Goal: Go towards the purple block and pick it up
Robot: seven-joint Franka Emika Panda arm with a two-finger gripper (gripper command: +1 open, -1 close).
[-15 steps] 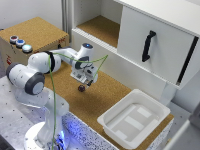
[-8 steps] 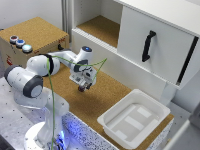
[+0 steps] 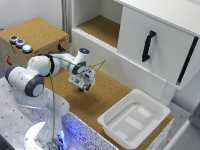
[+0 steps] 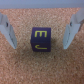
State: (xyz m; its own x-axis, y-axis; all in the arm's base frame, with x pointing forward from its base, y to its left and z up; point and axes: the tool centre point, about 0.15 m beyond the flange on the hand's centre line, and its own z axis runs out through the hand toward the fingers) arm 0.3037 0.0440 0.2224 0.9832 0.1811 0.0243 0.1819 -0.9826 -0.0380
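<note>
Partly hidden: though the gripper [image 3: 81,86] hangs low over the cork desk [image 3: 107,97], the exterior view shows part of what lies beneath it.
Wrist view: the purple block [image 4: 41,40], with yellow markings, lies on the desk between the fingers [image 4: 8,31].
Jaws: released, spread wide at 9 and 3 o'clock of the block, touching nothing.

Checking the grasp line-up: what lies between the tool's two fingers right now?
In the wrist view, the purple block sits on the cork surface between the open tool's fingers, with bare cork either side of it.
</note>
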